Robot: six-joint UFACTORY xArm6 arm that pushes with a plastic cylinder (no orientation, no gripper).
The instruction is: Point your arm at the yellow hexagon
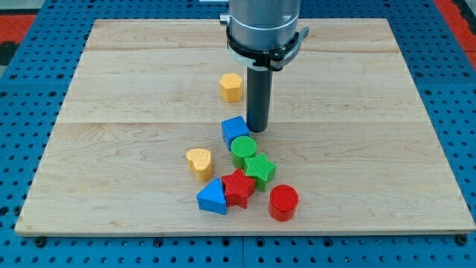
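Note:
The yellow hexagon (231, 87) lies on the wooden board (111, 89), above the centre. My tip (257, 131) is down on the board, below and to the right of the hexagon, about a block's width away. The tip sits just to the upper right of a blue cube (234, 132), close to touching it. The arm's body rises from the tip to the view's top.
Below the blue cube are a green cylinder (243, 149), a green star (259, 170), a red star (239, 187), a blue triangle (213, 197), a red cylinder (283, 202) and a yellow heart (199, 162). A blue pegboard surrounds the board.

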